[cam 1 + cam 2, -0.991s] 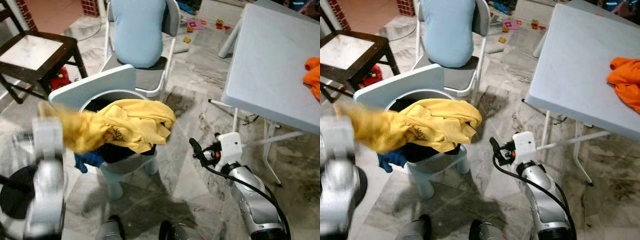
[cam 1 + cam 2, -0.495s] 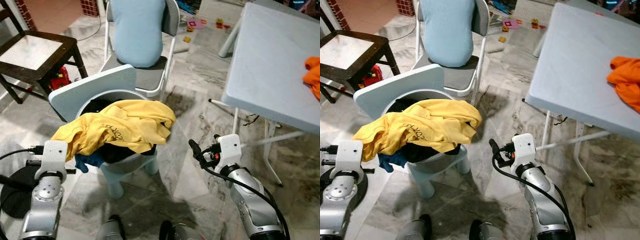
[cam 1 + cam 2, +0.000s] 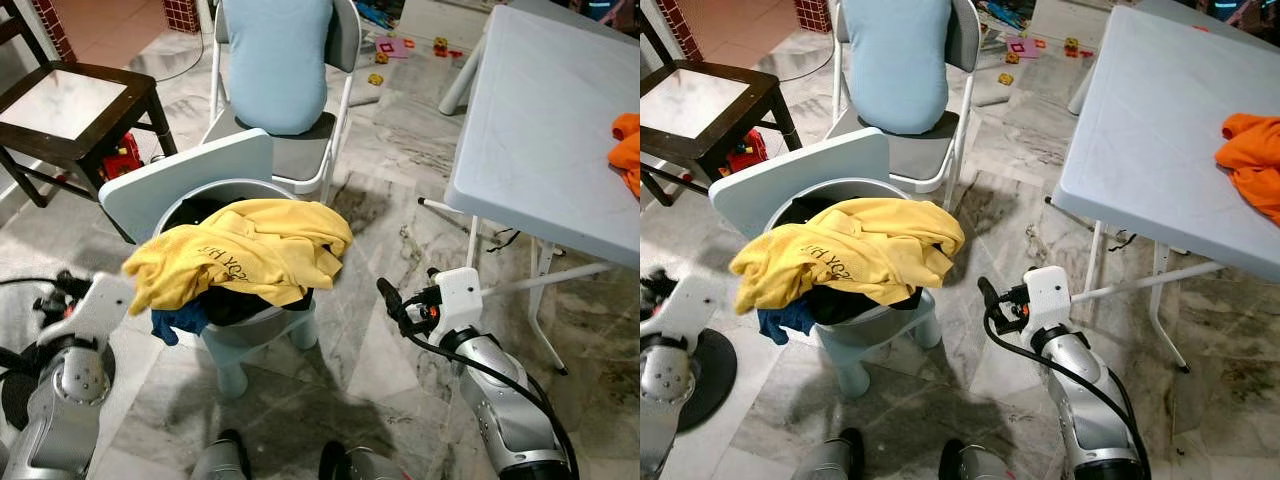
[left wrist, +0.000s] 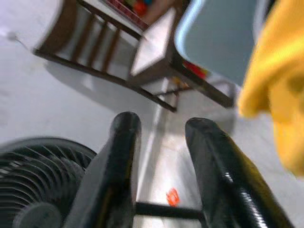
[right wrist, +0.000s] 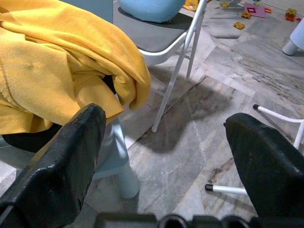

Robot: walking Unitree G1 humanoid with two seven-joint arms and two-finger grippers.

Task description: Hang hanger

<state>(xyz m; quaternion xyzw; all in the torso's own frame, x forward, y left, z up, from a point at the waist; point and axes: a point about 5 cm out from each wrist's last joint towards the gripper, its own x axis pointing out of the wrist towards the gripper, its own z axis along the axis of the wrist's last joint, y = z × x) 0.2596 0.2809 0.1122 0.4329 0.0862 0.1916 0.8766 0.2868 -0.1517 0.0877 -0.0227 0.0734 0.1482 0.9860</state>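
A yellow shirt lies draped over a grey laundry bin with its pale lid propped behind; dark and blue clothes show beneath it. My left gripper sits low at the left of the bin, clear of the shirt. In the left wrist view its fingers stand apart with nothing between them, and the shirt's edge is off to one side. My right gripper hovers open above the floor to the right of the bin, its fingers spread wide. I see no hanger.
A folding chair with a light blue cushion stands behind the bin. A dark wooden stool is at far left. A grey table with an orange cloth is on the right. A black fan base sits by my left arm.
My left arm came down from a raised position and pulled back to the lower left. The yellow shirt's sleeve it held has dropped onto the bin. The right arm stayed put.
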